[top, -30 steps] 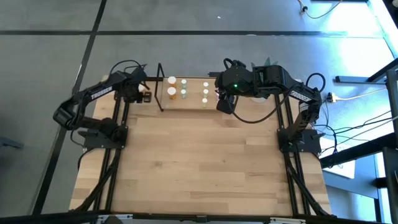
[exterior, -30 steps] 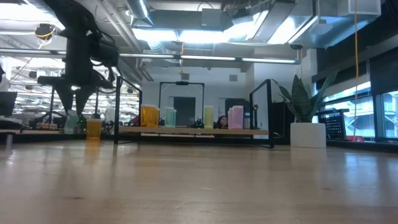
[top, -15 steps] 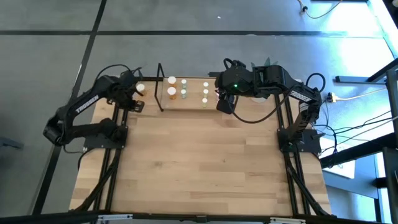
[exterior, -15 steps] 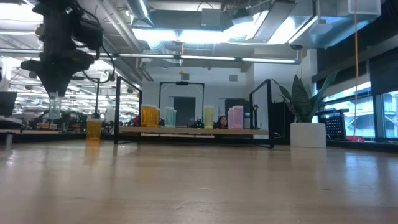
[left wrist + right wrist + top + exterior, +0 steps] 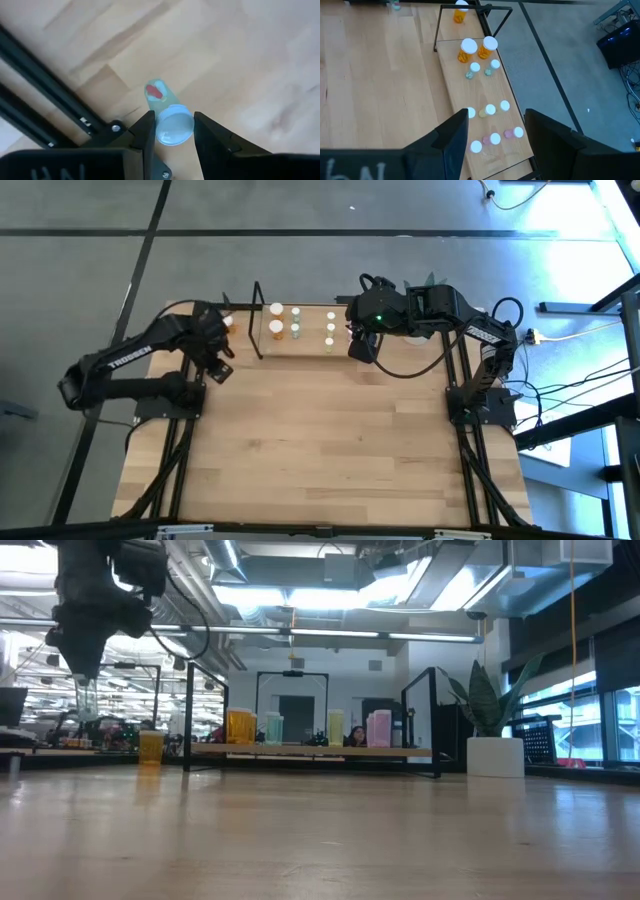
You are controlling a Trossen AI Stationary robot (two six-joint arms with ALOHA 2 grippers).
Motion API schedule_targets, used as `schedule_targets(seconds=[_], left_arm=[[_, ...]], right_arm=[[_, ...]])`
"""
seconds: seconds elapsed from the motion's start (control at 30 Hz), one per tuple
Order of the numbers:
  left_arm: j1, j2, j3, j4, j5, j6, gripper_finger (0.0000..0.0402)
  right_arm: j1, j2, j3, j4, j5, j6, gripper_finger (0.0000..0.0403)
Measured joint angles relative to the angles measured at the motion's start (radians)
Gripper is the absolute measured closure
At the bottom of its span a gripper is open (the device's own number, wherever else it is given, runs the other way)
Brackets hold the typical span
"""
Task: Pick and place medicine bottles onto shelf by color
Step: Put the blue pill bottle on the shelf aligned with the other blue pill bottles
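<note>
While left pincer (image 5: pixel 172 131) grips bottle (image 5: pixel 167 116), right waits.

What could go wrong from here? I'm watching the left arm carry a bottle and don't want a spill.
1. The left gripper holds the pale green bottle only near its white cap, body hanging free, so it might slip or swing.
2. An orange bottle stands on the table beside the shelf; a low pass could topple it.
3. The shelf's black end loop stands between arm and board, and the right gripper hovers at the other end.
</note>
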Motion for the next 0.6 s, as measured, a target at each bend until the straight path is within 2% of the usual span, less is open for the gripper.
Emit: schedule_targets(seconds=[0.2,0.5,0.6], left_arm=[[-0.171,-0.001,0.0,0.045,-0.001,-0.12,0.0296],[-0.415,0.03,0.0,0.286,-0.041,-0.37,0.0296],[-0.478,0.085,0.0,0.372,-0.043,-0.429,0.0296]], right_arm=[[0.0,0.0,0.0,0.0,0.0,0.0,0.0205],[0.0,0.0,0.0,0.038,-0.002,0.002,0.0205],[0.0,0.0,0.0,0.03,-0.087,-0.029,0.0205]])
